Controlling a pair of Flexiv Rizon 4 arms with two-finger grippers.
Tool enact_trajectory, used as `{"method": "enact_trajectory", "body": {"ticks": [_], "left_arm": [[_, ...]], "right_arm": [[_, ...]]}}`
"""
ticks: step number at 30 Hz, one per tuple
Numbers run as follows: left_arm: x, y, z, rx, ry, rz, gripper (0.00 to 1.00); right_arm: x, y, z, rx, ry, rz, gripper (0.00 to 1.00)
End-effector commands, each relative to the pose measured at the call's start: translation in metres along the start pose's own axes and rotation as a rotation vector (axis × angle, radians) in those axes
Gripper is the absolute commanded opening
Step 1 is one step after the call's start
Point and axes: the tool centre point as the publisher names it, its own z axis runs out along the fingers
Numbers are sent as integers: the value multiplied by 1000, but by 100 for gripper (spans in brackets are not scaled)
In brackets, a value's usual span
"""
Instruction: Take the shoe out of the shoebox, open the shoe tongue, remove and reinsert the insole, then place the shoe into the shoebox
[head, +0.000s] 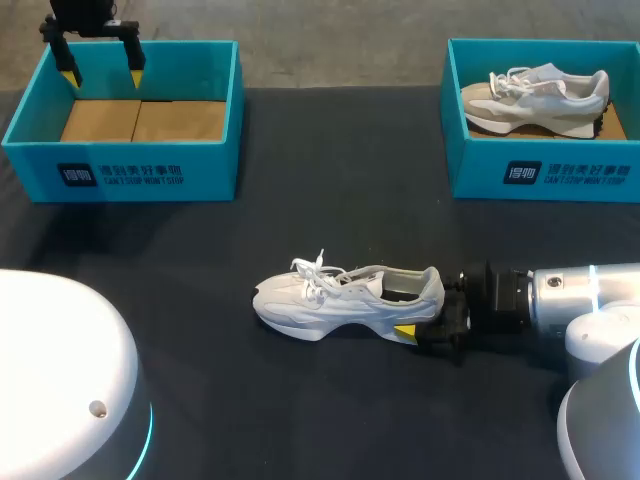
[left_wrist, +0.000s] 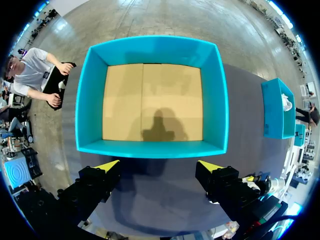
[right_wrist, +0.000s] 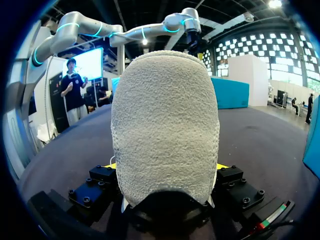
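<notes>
The white sneaker (head: 345, 300) stands on its sole on the table (head: 220, 400), outside both boxes. It is probably light, with a soft upper and loose laces, and firmest at the heel. The right gripper (head: 424, 312) seems clamped on that heel. The left gripper (head: 101, 75) hangs spread over the empty teal shoebox (head: 120, 172), whose front carries black print.

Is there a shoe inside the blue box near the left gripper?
No, the blue box shows only its bare cardboard floor in the left wrist view.
</notes>
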Motion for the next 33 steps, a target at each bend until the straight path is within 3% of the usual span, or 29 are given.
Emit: {"method": "enact_trajectory", "body": {"ticks": [1,10,12,16,22,33], "left_arm": [[21,4,-4,-13,-19,3,100],[71,27,-9,17,-44,-28,100],[74,29,-9,17,-41,-28,100],[103,48,2,-21,25,25,100],[138,70,8,-31,17,74,100],[182,101,17,-67,19,109,100]], "right_arm": [[0,0,0,4,-1,0,0],[0,0,0,4,-1,0,0],[0,0,0,4,-1,0,0],[0,0,0,4,-1,0,0],[0,0,0,4,-1,0,0],[0,0,0,4,-1,0,0]]}}
